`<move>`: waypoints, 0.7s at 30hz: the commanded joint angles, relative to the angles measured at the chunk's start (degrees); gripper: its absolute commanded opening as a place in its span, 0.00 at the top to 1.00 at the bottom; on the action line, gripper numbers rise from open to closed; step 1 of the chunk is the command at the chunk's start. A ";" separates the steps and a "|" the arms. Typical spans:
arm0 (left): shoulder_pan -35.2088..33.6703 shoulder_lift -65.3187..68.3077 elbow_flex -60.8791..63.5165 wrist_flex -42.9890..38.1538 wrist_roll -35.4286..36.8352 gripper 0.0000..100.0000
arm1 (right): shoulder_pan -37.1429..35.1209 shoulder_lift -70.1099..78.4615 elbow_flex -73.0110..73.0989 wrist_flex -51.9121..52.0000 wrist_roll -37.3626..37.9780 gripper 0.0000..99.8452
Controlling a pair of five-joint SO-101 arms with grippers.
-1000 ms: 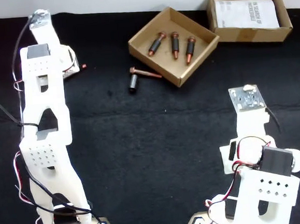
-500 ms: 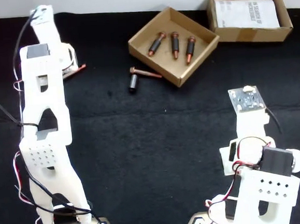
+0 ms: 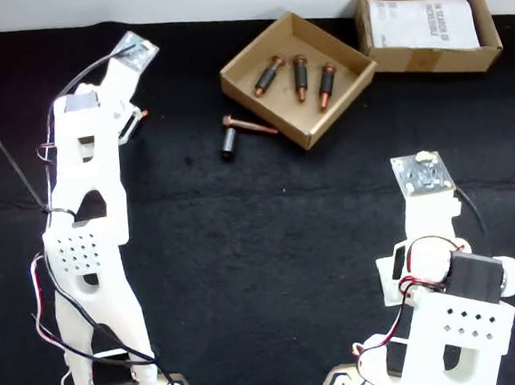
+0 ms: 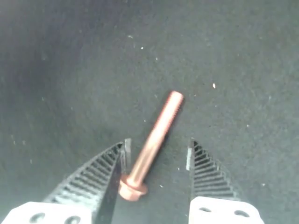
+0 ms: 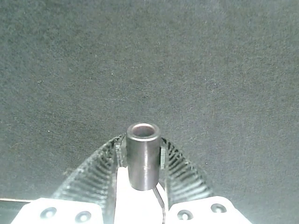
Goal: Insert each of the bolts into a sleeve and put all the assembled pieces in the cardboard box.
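Observation:
A copper bolt (image 4: 154,140) lies on the black mat between the fingers of my left gripper (image 4: 158,145), which is open around it, the bolt's head beside one finger. From above, this gripper (image 3: 130,122) is at the far left with the bolt's tip (image 3: 144,113) poking out. My right gripper (image 5: 141,145) is shut on a dark grey sleeve (image 5: 144,158), its bore facing outward over the mat. The right arm (image 3: 430,232) stands at the near right. The cardboard box (image 3: 249,86) holds three assembled pieces (image 3: 300,77). A loose bolt (image 3: 250,126) and a loose sleeve (image 3: 229,143) lie just in front of it.
A second cardboard box (image 3: 376,54) with a printed sheet sits at the far right corner. The black mat (image 3: 271,245) stretches wide between the two arms.
My left arm has swung to the right and its wrist has turned, while the bolt under it has hardly shifted. The right arm has kept still with the sleeve.

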 commanded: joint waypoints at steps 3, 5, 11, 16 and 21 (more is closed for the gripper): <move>1.27 -0.66 -1.80 -0.62 -8.35 0.79 | -0.22 -0.57 -3.38 0.31 0.53 0.99; 1.27 -0.66 -1.80 -0.62 -10.02 0.79 | -0.22 -0.57 -3.38 0.31 0.35 0.99; 1.19 -1.01 -1.80 0.26 -6.77 0.80 | -0.22 -0.57 -3.38 0.31 0.35 0.99; 1.45 -3.47 -2.95 1.93 17.93 0.80 | -0.22 -0.57 -2.95 0.31 0.35 0.99; 1.54 -6.20 -4.26 8.35 51.08 0.79 | -0.40 -0.48 -2.86 0.04 0.35 0.99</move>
